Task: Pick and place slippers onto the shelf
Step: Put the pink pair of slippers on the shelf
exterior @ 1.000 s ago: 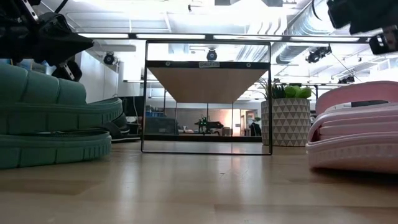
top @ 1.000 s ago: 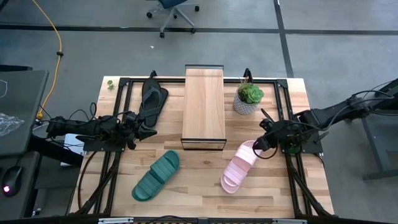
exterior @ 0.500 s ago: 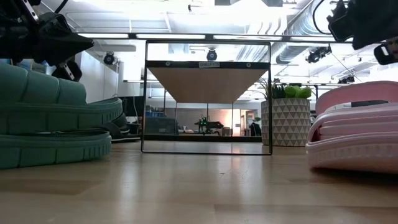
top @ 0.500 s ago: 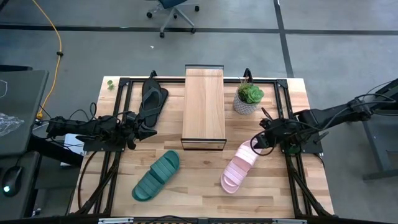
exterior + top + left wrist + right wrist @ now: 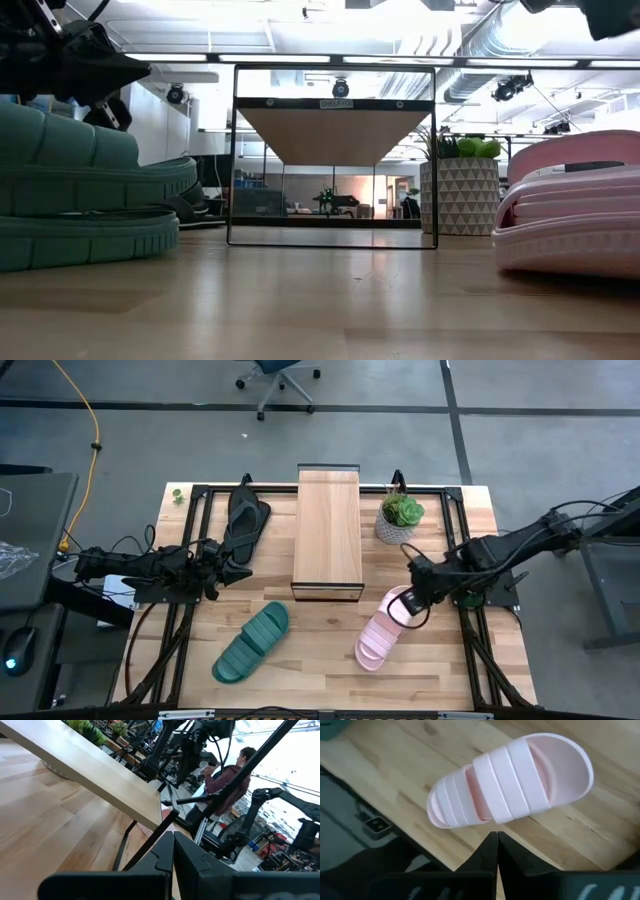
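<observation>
Now the right hand [image 5: 415, 603], fingers pressed together, has swung over the pink slide's [image 5: 381, 628] heel.

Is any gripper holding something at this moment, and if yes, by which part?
Nothing is held. The right gripper hangs shut above the pink slipper; the left gripper is shut too.

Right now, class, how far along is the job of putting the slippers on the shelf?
Nothing is done: the shelf top is bare. In hand: the right gripper, jaws shut, is over the pink slide, not gripping it. The left gripper waits shut beside the black flip-flop. Left: all three, including the green slide, are on the table.
</observation>
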Robot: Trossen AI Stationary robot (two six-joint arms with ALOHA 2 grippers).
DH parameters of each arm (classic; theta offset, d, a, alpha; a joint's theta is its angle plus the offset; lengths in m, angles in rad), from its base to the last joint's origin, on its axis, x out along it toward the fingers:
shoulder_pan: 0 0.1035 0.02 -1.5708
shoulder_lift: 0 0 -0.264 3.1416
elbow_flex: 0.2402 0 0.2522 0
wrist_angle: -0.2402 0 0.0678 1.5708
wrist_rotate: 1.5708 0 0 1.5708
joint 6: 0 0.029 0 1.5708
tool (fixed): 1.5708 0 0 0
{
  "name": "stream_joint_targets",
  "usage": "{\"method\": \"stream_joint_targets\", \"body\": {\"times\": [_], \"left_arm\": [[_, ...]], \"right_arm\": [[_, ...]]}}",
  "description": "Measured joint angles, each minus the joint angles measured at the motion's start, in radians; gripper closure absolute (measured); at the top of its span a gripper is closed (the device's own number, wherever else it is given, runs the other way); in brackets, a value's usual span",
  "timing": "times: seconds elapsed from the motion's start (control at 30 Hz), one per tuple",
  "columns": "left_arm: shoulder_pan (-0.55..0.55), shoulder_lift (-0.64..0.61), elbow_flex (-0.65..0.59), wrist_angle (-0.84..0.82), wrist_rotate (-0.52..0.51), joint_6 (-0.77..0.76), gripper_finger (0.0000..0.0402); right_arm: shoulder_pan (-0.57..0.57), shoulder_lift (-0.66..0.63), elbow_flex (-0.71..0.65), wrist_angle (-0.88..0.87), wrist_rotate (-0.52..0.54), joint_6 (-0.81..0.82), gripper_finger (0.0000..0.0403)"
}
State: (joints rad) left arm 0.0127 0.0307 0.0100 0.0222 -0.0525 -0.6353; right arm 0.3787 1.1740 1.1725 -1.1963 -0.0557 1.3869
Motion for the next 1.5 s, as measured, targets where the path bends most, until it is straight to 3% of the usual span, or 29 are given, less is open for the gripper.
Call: {"method": "stream_joint_targets", "body": {"times": [0.37, 0.5, 0.7, 0.9, 1.23, 1.5], "left_arm": [[0.000, 0.000, 0.000, 0.000, 0.000, 0.002, 0.0401], [0.000, 0.000, 0.000, 0.000, 0.000, 0.002, 0.0401], [0.000, 0.000, 0.000, -0.002, 0.019, 0.002, 0.0401], [0.000, 0.000, 0.000, -0.009, 0.050, 0.002, 0.0401], [0.000, 0.000, 0.000, -0.011, 0.057, 0.002, 0.0401], [0.000, 0.000, 0.000, -0.011, 0.057, 0.002, 0.0401]], "right_arm": [[0.049, 0.236, 0.181, -0.130, 0.076, 0.045, 0.0403], [0.069, 0.272, 0.187, -0.119, 0.105, -0.011, 0.0403], [0.069, 0.275, 0.170, -0.148, 0.157, 0.050, 0.0403], [0.082, 0.275, 0.170, -0.071, 0.195, 0.038, 0.0402], [0.070, 0.258, 0.170, -0.074, 0.132, -0.014, 0.0400], [0.003, 0.144, 0.170, -0.138, 0.173, -0.058, 0.0343]]}}
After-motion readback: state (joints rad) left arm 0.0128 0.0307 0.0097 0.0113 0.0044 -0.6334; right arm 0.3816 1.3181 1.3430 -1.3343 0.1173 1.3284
